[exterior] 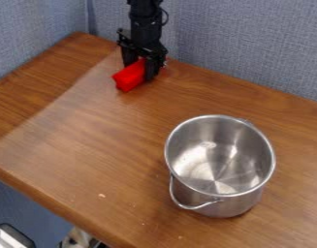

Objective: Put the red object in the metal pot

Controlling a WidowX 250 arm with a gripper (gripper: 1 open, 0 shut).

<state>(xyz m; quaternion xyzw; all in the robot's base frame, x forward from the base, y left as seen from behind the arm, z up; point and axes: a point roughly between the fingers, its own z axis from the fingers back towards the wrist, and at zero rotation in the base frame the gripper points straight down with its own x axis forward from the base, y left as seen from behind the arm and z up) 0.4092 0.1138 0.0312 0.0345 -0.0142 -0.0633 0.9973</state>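
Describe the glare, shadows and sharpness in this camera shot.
Camera view: soft overall and low in detail; a pale sheen streaks the wooden table; the metal pot mirrors bright patches inside; the red object is vivid under the dark gripper, whose fingers blur together.

Block (130,77) far back-left, perhaps touching table (83,126); pot (220,164) front-right

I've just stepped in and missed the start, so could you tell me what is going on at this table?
A single robot arm is working at the far edge of the wooden table. Its gripper points straight down and is shut on the red object, which sits low at the tabletop. The metal pot stands apart at the near right, empty, so the block is not yet in it.
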